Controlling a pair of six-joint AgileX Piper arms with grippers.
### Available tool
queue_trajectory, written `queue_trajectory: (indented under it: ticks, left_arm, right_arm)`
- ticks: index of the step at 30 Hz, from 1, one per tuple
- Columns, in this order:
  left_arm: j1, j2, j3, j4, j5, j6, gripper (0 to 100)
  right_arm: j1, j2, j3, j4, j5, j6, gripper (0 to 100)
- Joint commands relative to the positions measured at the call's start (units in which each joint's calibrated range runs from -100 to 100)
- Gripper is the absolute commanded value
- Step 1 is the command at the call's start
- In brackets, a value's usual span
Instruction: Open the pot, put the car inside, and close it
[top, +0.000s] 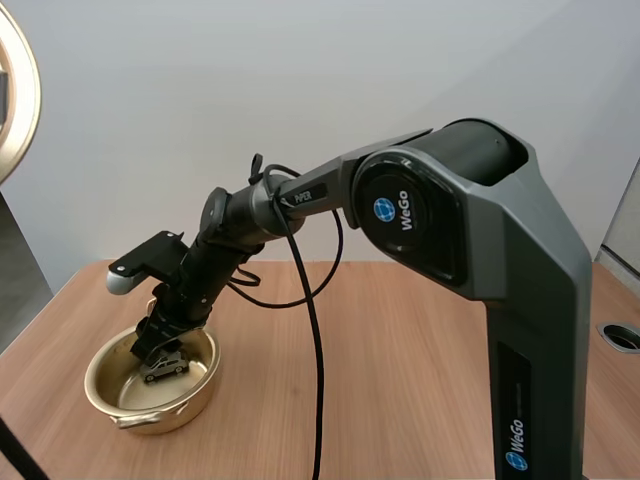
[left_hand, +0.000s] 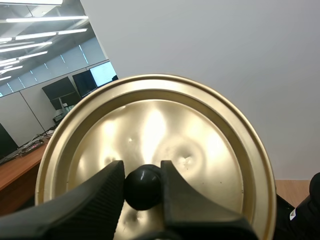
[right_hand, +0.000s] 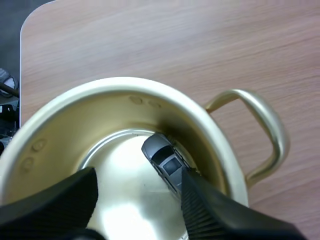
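Note:
The gold pot (top: 97, 388) stands lidless at the table's near left. A small grey toy car (top: 166, 369) lies on its bottom. My right gripper (top: 158, 344) reaches down into the pot just above the car. In the right wrist view the car (right_hand: 166, 161) rests against the inner wall of the pot (right_hand: 125, 83), close to one finger, and the right gripper (right_hand: 139, 176) is open with nothing pinched. My left gripper (left_hand: 143, 175) is shut on the black knob (left_hand: 143, 189) of the gold lid (left_hand: 210, 135), held up in the air. The lid's edge (top: 22, 95) shows at the far upper left.
The pot has a loop handle (right_hand: 272, 132) on the side toward bare wooden tabletop (top: 400, 380). A round cable hole (top: 622, 336) sits at the table's right edge. The table's left edge runs close to the pot.

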Motion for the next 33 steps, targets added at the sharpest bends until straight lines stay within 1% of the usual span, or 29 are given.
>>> queue_trajectory:
  ticks: [1,4,6,8,12,15,17,20,25,27,30,33]
  left_arm:
    - [0.03,-0.1,0.1,0.0,0.1,0.0,0]
    - [0.03,-0.1,0.1,0.0,0.1,0.0,0]
    - [0.03,-0.1,0.1,0.0,0.1,0.0,0]
    - [0.03,-0.1,0.2,0.1,0.1,0.0,0]
    - [0.03,0.5,2.9,0.2,0.1,0.0,0]
    - [-0.04,2.3,7.2,0.2,0.1,-0.2,0]
    - [-0.04,4.0,11.2,0.2,0.1,-0.3,0]
    - [-0.04,6.5,18.2,0.2,-2.6,-1.1,0]
    - [-0.04,10.5,30.1,-1.5,-15.8,-1.8,0]
    - [-0.04,12.5,33.4,-2.4,-20.0,-1.8,0]
    - [-0.04,15.5,37.5,-4.5,-24.1,-1.8,0]
    - [-0.04,18.4,40.3,-6.2,-25.9,-1.8,0]
  right_arm:
    - [0.1,-1.0,0.0,-0.2,0.1,1.1,100]
    - [0.1,-3.5,0.0,-4.3,0.3,1.4,100]
    - [0.0,-5.7,0.0,-9.1,0.3,3.1,100]
    - [-0.2,-8.0,0.0,-13.9,0.1,6.7,100]
    - [-1.7,-13.5,0.0,-22.4,0.0,14.5,100]
    - [-3.7,-18.3,0.0,-28.3,0.2,20.3,100]
    - [-5.7,-21.5,0.0,-30.9,1.2,23.9,100]
    - [-9.1,-25.9,0.0,-32.2,4.8,26.1,100]
    - [-14.1,-31.9,0.0,-31.7,14.4,26.4,100]
    - [-15.9,-34.0,0.0,-30.3,18.5,26.4,100]
    - [-17.8,-36.8,0.0,-27.7,23.1,26.5,100]
    - [-18.2,-39.1,0.0,-26.7,26.0,27.9,100]
